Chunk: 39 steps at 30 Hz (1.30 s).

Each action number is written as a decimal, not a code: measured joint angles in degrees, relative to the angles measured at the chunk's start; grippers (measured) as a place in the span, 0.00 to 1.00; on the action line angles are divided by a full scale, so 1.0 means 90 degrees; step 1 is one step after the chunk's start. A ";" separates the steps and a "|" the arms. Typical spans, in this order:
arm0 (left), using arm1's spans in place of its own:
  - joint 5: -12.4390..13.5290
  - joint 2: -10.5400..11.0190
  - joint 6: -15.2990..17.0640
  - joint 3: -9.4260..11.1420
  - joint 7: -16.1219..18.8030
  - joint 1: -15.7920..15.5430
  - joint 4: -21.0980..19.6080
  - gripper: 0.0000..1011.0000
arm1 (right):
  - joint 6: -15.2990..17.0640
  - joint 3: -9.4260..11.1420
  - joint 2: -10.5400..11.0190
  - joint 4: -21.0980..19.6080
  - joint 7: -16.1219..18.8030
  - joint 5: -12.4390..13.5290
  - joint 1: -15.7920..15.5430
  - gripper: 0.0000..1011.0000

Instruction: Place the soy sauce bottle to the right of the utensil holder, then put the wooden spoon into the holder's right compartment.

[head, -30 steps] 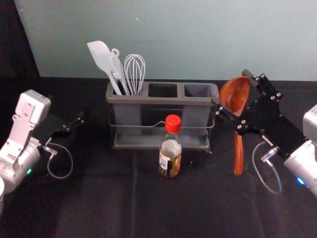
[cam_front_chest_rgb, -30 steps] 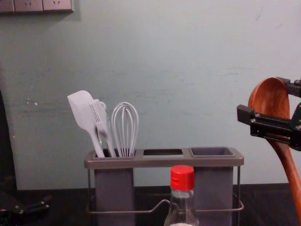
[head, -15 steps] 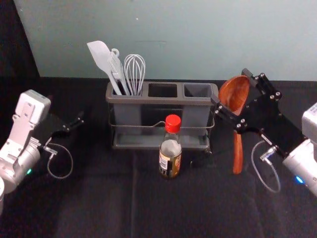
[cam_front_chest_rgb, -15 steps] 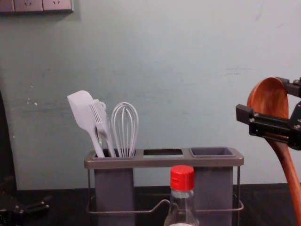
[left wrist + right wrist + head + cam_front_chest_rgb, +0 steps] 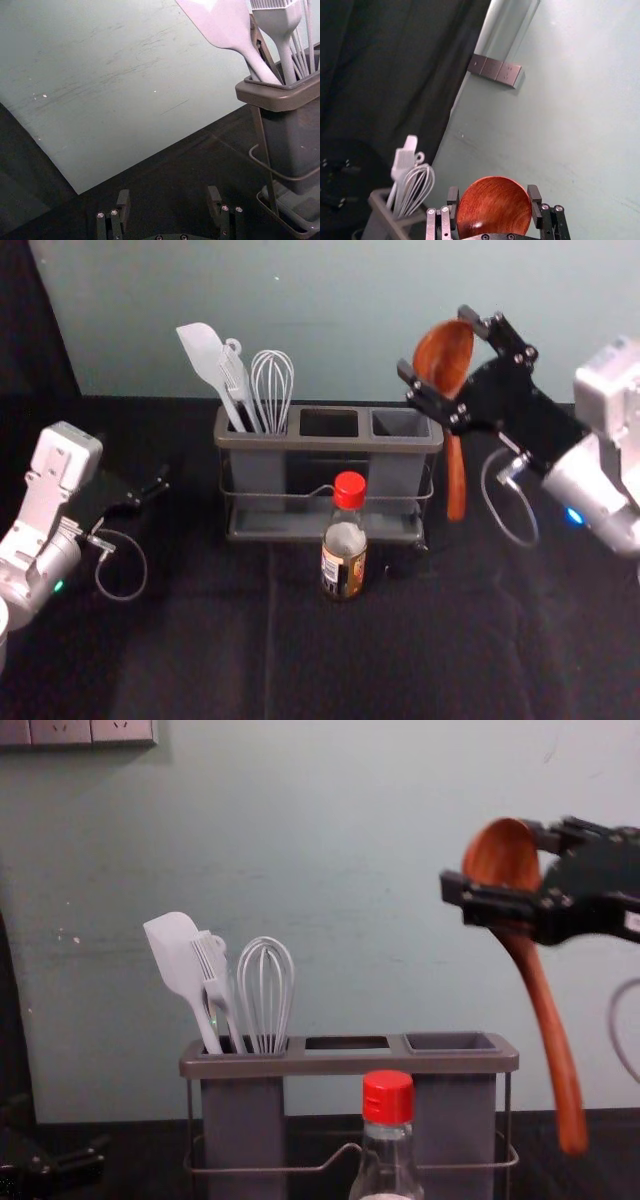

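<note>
Behind the dark cloth (image 5: 200, 640) rises a pale grey-green wall (image 5: 400, 300), with a socket panel (image 5: 120, 730) high up, far to the left of the right gripper (image 5: 434, 341). That gripper is raised in front of the wall, its fingers spread about as wide as the bowl of the wooden spoon (image 5: 455, 475) and pressed against the bowl's two sides. From the grip, the spoon's handle slants down in the air, its end past the right side of the utensil holder (image 5: 290, 442).

Below the gripper and a little to its left is the holder's vacant right compartment (image 5: 400, 422). Farther left of it, a spatula (image 5: 205, 355), a brush (image 5: 237, 380) and a whisk (image 5: 272, 380) share the left compartment. The soy sauce bottle (image 5: 344, 555) stands upright in front of the holder, lower than the gripper, left of it and closer to the robot. The left gripper (image 5: 163, 480) is parked left of the holder, fingers wide apart, with nothing between them.
</note>
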 joint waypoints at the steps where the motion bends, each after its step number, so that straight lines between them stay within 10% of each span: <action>1: 0.0000 0.0000 0.0000 0.0000 0.0000 0.0000 0.0000 0.99 | -0.0004 -0.0026 -0.0025 0.0081 0.0033 0.0027 0.0108 0.84; 20: 0.0000 0.0000 0.0000 0.0000 0.0000 0.0000 0.0000 0.99 | -0.0473 -0.0575 -0.0448 0.1651 0.0280 0.0004 0.1924 0.84; 39: 0.0000 0.0000 0.0000 0.0000 0.0000 0.0000 0.0000 0.99 | -0.0834 -0.0770 -0.0743 0.2426 0.0139 -0.0130 0.2250 0.84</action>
